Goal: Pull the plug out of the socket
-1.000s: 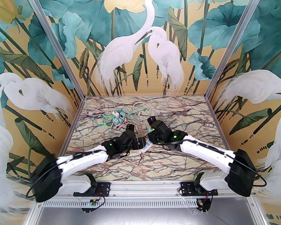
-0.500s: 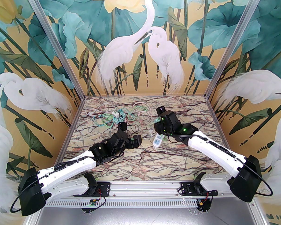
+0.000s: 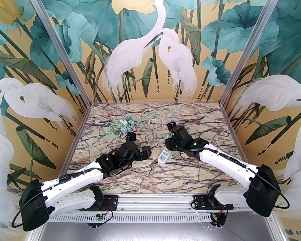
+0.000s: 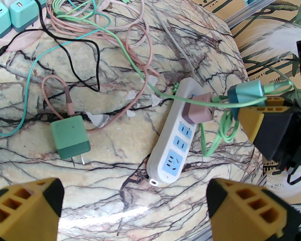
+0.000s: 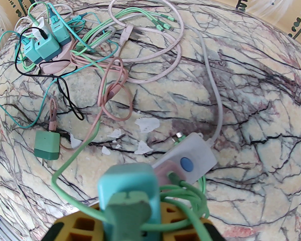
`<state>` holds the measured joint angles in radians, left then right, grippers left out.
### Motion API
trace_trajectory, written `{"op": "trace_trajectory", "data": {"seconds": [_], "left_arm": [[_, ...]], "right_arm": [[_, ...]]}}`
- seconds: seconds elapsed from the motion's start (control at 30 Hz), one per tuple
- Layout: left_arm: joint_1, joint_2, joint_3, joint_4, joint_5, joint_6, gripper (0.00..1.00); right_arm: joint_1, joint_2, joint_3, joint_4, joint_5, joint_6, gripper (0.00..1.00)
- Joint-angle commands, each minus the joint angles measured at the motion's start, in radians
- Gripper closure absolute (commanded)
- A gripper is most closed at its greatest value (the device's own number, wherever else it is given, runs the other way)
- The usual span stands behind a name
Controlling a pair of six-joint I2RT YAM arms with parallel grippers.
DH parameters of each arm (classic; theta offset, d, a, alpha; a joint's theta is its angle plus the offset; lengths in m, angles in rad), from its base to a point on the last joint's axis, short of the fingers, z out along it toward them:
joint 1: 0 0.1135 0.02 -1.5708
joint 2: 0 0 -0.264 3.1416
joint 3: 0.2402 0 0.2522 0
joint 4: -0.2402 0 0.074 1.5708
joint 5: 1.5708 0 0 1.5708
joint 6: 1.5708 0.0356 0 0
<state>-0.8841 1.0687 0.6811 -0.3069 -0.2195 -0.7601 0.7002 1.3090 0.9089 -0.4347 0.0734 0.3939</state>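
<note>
The right claw (image 5: 130, 225) is clamped on a teal plug (image 5: 128, 184), held clear of the white power strip (image 4: 170, 147). That pull looks done. A mauve plug (image 4: 199, 110) sits in the strip, so it is probably next. The left claw (image 4: 138, 209) hangs wide open above.

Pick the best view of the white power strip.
Left wrist: the power strip lies whole, sockets facing up, mauve adapter plugged in. Right wrist catches its switch end; top external shows it small.

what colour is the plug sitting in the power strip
The plug is mauve pink, clearest in the left wrist view.
</note>
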Motion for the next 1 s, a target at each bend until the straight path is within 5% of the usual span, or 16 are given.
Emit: {"op": "trace_trajectory", "data": {"seconds": [0.0,0.5,0.97], "left_arm": [[-0.004,0.008,-0.012,-0.001,-0.014,-0.005,0.00],[-0.004,0.013,-0.008,-0.003,-0.018,-0.002,0.01],[-0.004,0.020,-0.002,0.000,-0.015,0.001,0.00]], "right_arm": [[0.005,0.011,-0.040,0.064,-0.048,0.049,0.77],[0.142,-0.075,-0.040,-0.006,-0.022,0.106,0.76],[0.122,-0.172,0.117,-0.171,0.125,0.012,0.76]]}}
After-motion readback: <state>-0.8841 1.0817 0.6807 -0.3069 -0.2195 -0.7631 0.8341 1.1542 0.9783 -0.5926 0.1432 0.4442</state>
